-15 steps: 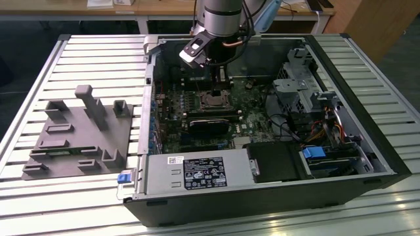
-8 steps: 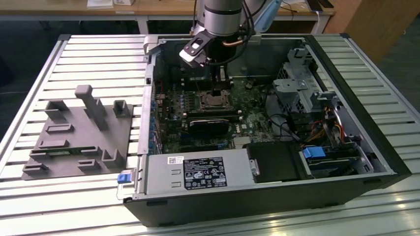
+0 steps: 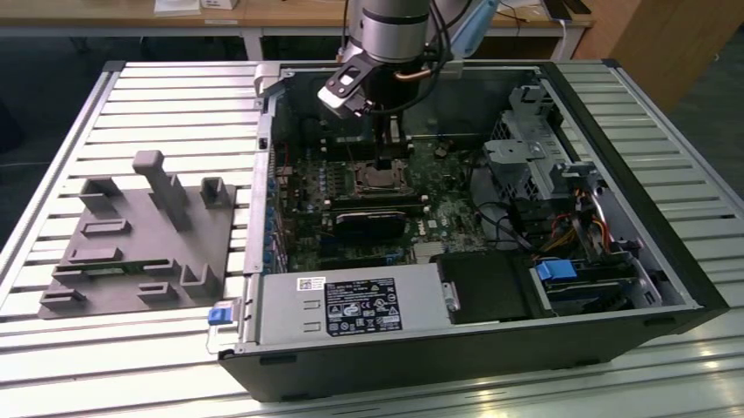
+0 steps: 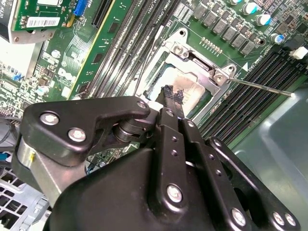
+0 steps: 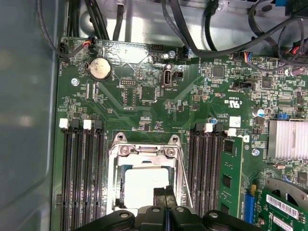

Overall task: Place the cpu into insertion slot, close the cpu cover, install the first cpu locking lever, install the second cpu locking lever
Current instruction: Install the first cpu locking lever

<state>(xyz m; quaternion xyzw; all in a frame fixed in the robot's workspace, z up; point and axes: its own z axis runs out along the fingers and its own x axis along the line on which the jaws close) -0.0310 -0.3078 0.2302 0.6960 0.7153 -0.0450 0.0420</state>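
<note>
The black tool is looming across the lower half of the second wrist view. Its two fingertips are pinched together with nothing between them and are pointing at the cpu at the frame's centre. Whether they are touching the chip or hanging just above it cannot be told.

The cpu is sitting in the insertion slot, its pale metal top showing through the cut-out of the cpu cover. In the first wrist view the cover is lying flat over the chip at lower centre, between two banks of memory slots on the green motherboard. The first two steps are therefore looking done: chip seated, cover down.

The levers are looking unfinished. One thin wire locking lever is jutting from the socket's corner toward the right edge of the second wrist view. It is crossing over the memory slots rather than lying tucked along the cover, which suggests it is not yet latched. The other lever's state cannot be made out.

In the exterior view the arm is reaching down from top centre into the open computer case. The case is lying on the slatted surface, with a grey fixture block well apart at the frame's left.
</note>
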